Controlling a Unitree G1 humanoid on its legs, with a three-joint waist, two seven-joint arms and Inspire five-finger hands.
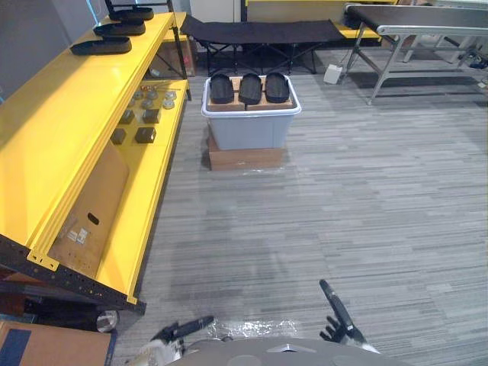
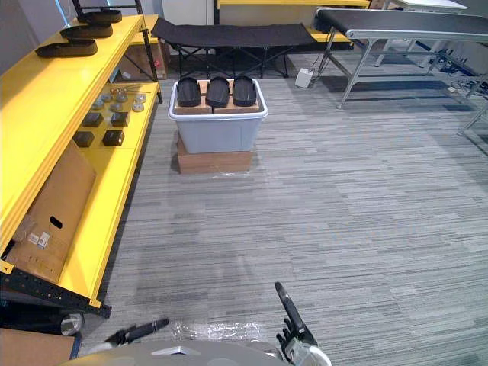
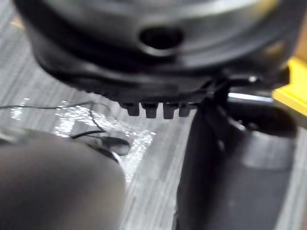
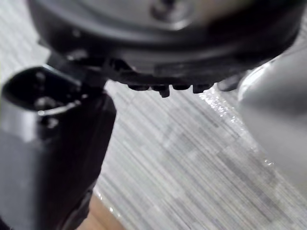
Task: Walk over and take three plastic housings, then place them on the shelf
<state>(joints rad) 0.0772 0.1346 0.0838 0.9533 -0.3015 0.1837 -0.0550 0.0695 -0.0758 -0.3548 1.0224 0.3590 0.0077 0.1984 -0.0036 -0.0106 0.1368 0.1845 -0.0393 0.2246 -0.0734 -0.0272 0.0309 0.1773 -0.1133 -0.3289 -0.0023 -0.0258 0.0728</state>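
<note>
Three black plastic housings (image 1: 250, 88) lie side by side on cardboard in a grey bin (image 1: 250, 128), far ahead on the floor. Three more black housings (image 1: 101, 46) rest on the top of the yellow shelf (image 1: 61, 130) at the left. My left hand (image 1: 181, 329) hangs low near my body, fingers straight and holding nothing. My right hand (image 1: 338, 311) is also low at my side, fingers (image 4: 163, 88) straight and empty. Both hands are far from the bin.
The bin stands on a brown cardboard box (image 1: 245, 158). Small dark parts (image 1: 145, 135) and a cardboard sheet (image 1: 91, 206) sit on the lower shelf level. A black cot (image 1: 263, 32) and a metal conveyor table (image 1: 415, 23) stand at the back. Grey carpet stretches between.
</note>
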